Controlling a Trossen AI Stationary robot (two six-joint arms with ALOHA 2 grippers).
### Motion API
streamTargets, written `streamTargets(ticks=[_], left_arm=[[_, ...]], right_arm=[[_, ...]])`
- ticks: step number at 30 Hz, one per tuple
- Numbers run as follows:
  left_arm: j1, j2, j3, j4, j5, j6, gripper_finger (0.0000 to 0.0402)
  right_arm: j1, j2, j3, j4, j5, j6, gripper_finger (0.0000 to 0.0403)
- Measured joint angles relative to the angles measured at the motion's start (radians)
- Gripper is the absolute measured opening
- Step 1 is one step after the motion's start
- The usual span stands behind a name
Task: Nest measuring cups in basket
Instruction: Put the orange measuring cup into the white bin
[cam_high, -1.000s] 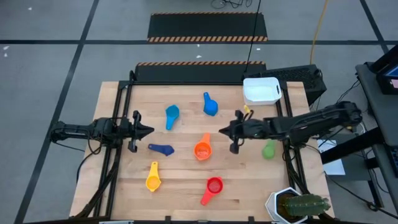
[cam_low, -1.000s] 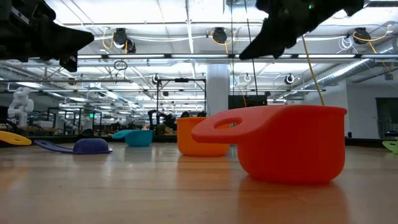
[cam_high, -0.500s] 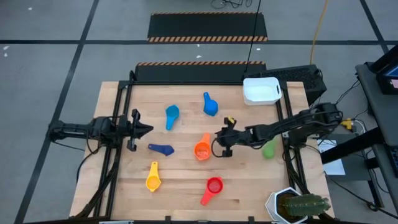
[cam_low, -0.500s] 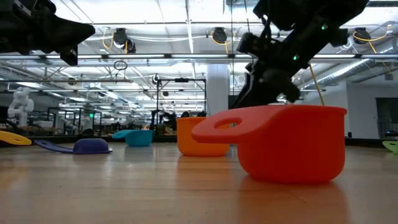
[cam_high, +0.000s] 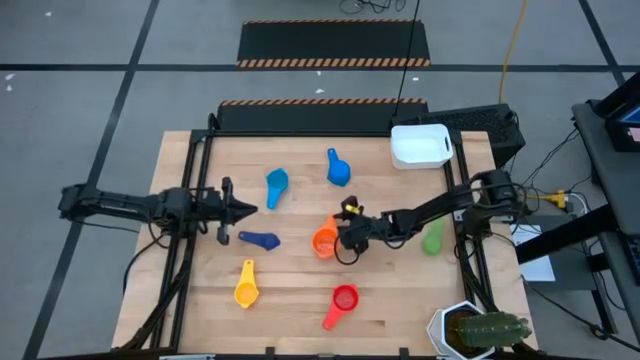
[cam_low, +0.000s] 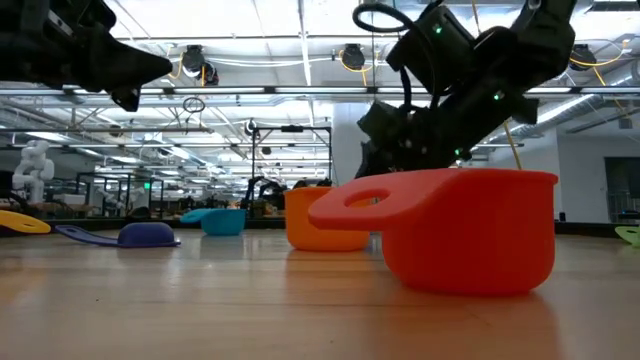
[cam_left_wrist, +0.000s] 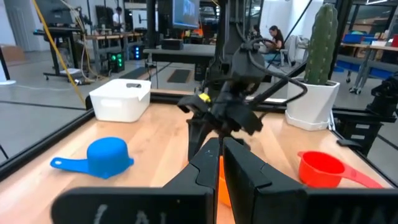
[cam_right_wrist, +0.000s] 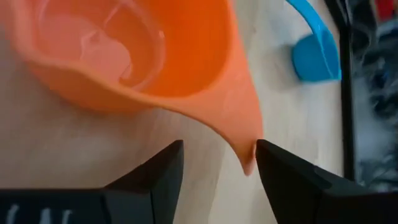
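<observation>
Seven measuring cups lie scattered on the wooden table: light blue (cam_high: 276, 184), blue (cam_high: 338, 170), navy (cam_high: 260, 240), orange (cam_high: 325, 241), yellow (cam_high: 246, 287), red (cam_high: 343, 300) and green (cam_high: 432, 240). The white basket (cam_high: 420, 146) stands at the far right corner. My right gripper (cam_high: 340, 236) is low at the orange cup, open. In the right wrist view its fingers stand on either side of the free end of the cup's handle (cam_right_wrist: 244, 140). My left gripper (cam_high: 250, 209) hovers shut above the table's left half, holding nothing.
A white pot with a cactus (cam_high: 478, 328) stands at the near right corner. The red cup (cam_low: 450, 230) fills the foreground of the low view. Bare wood lies between the cups.
My right gripper has travelled toward the table's left edge and come down to the orange cup, and its fingers have opened. My left gripper has edged a little toward the table's right. No cup has moved.
</observation>
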Motion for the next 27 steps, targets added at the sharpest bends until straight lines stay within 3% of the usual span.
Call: streamTargets(ticks=[9,20,23,27], left_arm=[[0.000,0.061,0.000,0.061,0.000,0.001,0.0026],[0.000,0.062,0.000,0.091,0.000,0.000,0.0026],[0.000,0.062,0.000,0.093,0.000,-0.009,0.0026],[0.000,0.062,0.000,0.116,0.000,-0.014,0.0026]], right_arm=[[0.000,0.056,0.000,0.175,0.047,-0.159,0.0175],[0.029,0.056,0.000,0.171,0.006,-0.079,0.0016],[0.051,0.056,0.000,0.178,0.070,-0.044,0.0008],[0.093,0.035,0.000,0.195,0.293,-0.025,0.0005]])
